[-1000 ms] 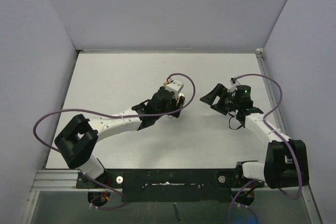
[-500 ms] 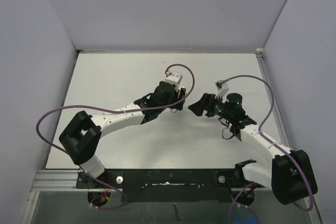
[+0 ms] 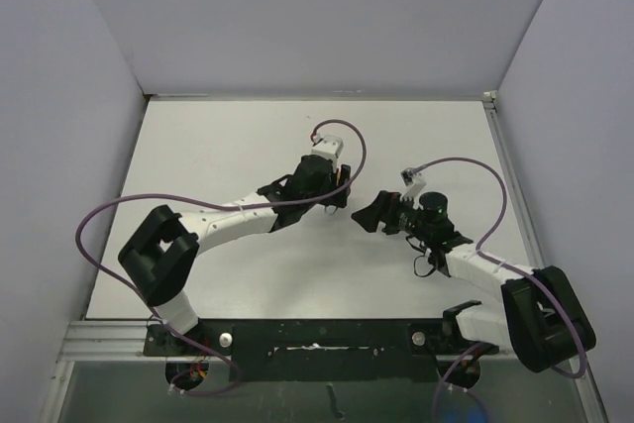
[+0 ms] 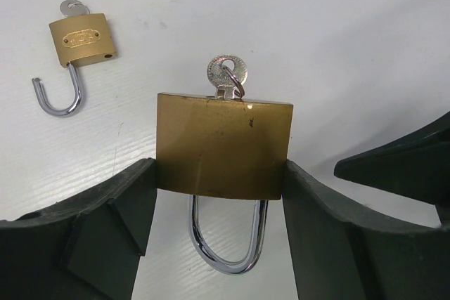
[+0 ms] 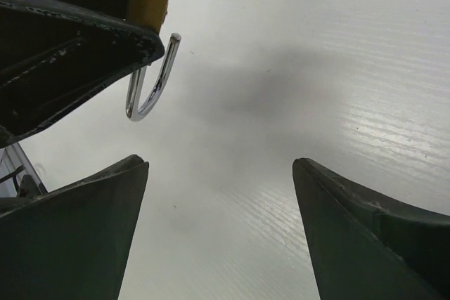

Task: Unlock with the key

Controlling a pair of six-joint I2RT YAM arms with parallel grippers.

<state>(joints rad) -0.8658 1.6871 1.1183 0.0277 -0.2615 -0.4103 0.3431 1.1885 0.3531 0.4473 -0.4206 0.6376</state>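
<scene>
**Padlock point(image 4: 222, 147) clenched in the left claw point(image 4: 219, 198), key point(image 4: 226, 74) in its slot**

From above, hard to make out: almost wholly hidden under the left claw. In the right wrist view, cut down to a brass edge, a hook of shackle point(image 5: 153, 82) and a sliver of key at the top border. Plain only from the left wrist: squeezed by its two side edges, broad brass face to the camera. The shackle is not latched.

Ahead of the claw tips, white table point(image 4: 337, 26) with room around the key head. Farther ahead and to the left, well apart, a small padlock point(image 4: 79, 38) lying with its hoop swung open. Just off the claw's right side, the right claw point(image 5: 219, 194), spread wide and holding nothing, near the padlock but apart from it.

Long axis in line with the claw's reach: key end out past the tips, shackle back toward the palm.
</scene>
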